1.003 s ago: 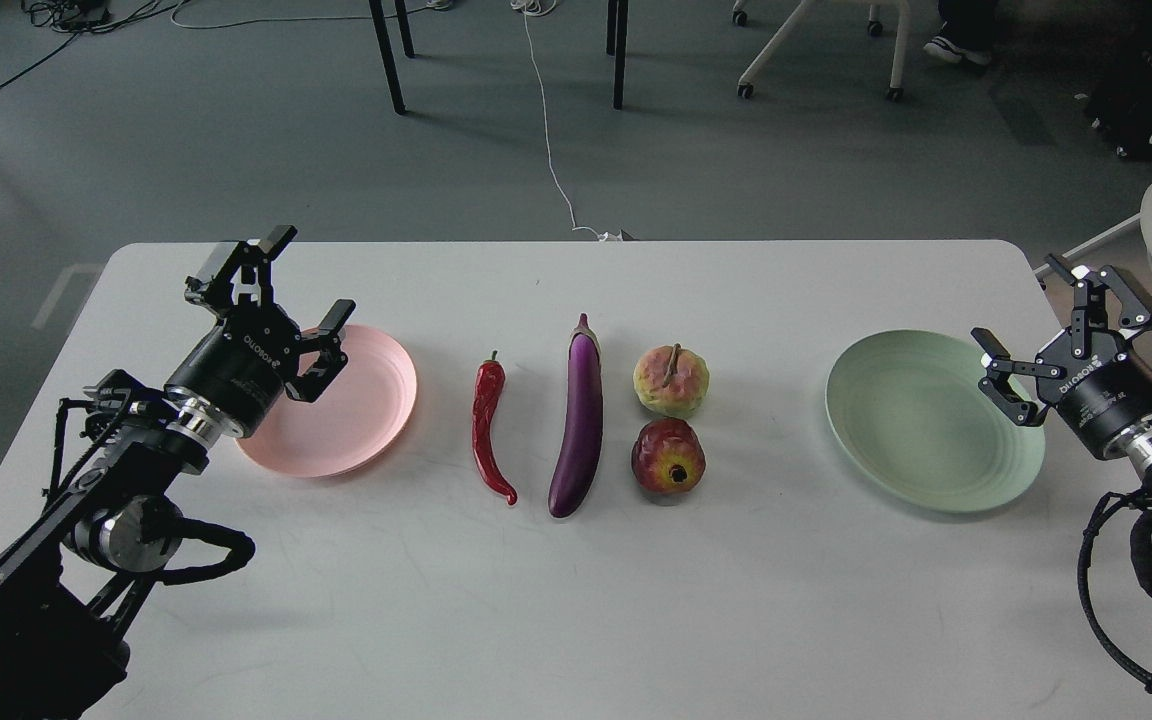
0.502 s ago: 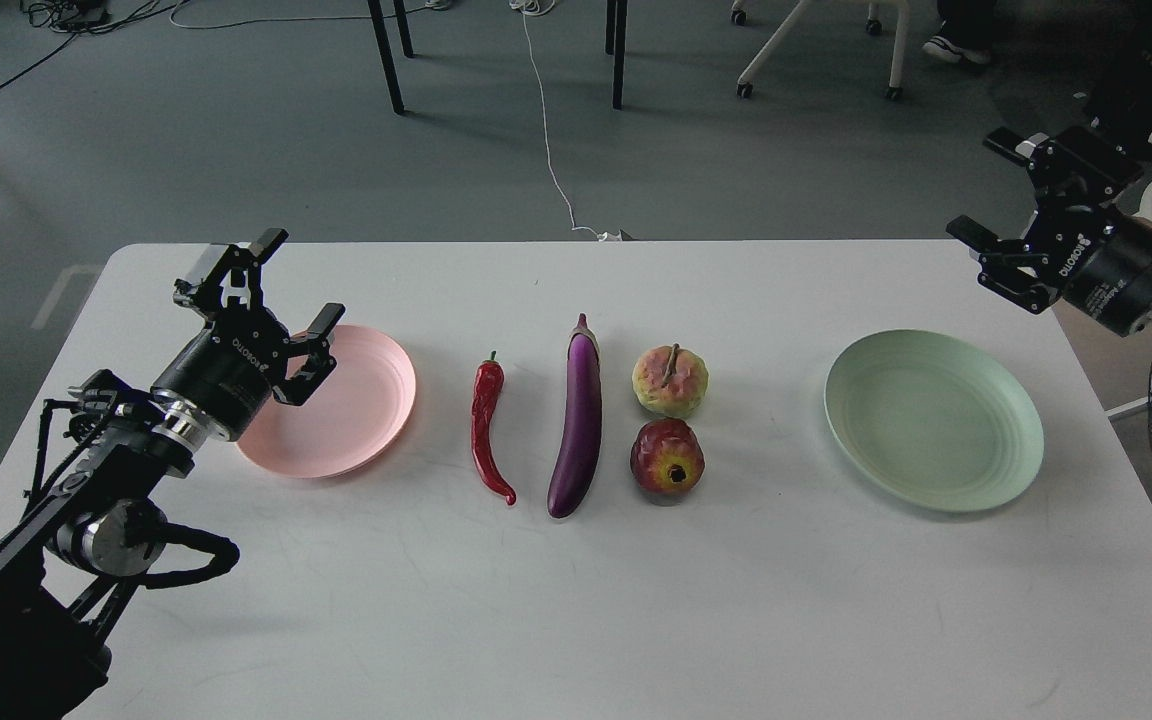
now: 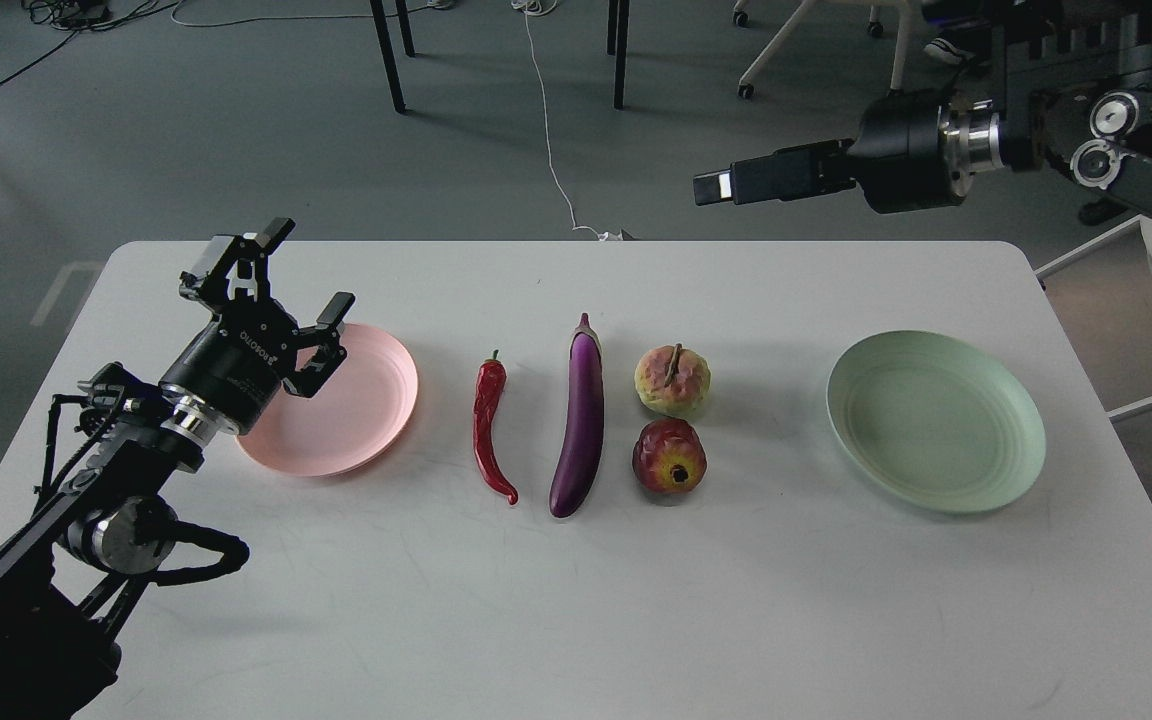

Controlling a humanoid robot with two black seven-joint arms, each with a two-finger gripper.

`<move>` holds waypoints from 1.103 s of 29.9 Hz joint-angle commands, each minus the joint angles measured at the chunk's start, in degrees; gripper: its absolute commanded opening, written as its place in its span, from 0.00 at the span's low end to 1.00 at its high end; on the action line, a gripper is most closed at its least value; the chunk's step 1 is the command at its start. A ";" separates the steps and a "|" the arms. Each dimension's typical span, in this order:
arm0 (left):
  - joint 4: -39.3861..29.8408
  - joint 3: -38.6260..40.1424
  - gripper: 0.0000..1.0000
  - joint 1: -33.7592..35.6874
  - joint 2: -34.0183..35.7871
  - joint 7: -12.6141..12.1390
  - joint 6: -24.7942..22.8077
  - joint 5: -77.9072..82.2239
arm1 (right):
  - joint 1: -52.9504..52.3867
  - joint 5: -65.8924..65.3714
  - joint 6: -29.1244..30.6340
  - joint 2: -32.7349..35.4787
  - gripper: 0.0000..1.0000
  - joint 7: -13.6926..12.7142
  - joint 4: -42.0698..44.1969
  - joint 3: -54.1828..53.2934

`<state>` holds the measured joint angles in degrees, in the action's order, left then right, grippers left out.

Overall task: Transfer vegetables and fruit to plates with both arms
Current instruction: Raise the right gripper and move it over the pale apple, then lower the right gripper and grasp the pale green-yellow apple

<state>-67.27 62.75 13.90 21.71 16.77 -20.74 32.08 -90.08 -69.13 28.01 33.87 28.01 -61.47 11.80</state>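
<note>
Black left gripper (image 3: pixel 304 268) jaws wide, empty

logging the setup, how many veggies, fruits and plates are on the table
vegetables: 2 (eggplant, chili pepper)
fruits: 2 (yellow-green fruit, dark red fruit)
plates: 2 (pink plate, mint green plate)
total: 6

You see a white table (image 3: pixel 576 600) on a grey-green floor (image 3: pixel 236 130), with black table legs (image 3: pixel 388 55), a white cable (image 3: pixel 548 130) and a chair base (image 3: pixel 816 40) behind.
</note>
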 commanded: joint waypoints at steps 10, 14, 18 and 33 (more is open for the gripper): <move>-0.41 -0.09 0.99 -0.19 -0.09 0.02 0.08 0.09 | 0.60 -8.57 -0.01 -11.62 0.99 -0.01 5.74 14.38; -0.41 -0.09 0.99 -0.19 -0.09 0.02 0.08 0.09 | 1.83 -8.57 -0.01 -15.67 0.99 -0.01 9.16 16.23; -0.41 -0.09 0.99 -0.19 -0.09 0.02 -0.09 0.09 | 3.15 -8.57 -0.32 -18.74 0.99 -0.01 12.15 16.50; -0.32 -0.09 0.99 -0.81 -0.18 0.02 -0.18 0.09 | 7.54 -8.48 -8.58 -28.15 0.99 -0.01 22.87 22.03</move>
<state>-67.59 62.66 13.12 21.53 16.79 -20.91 32.17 -83.35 -77.61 21.83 7.40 28.00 -40.82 32.00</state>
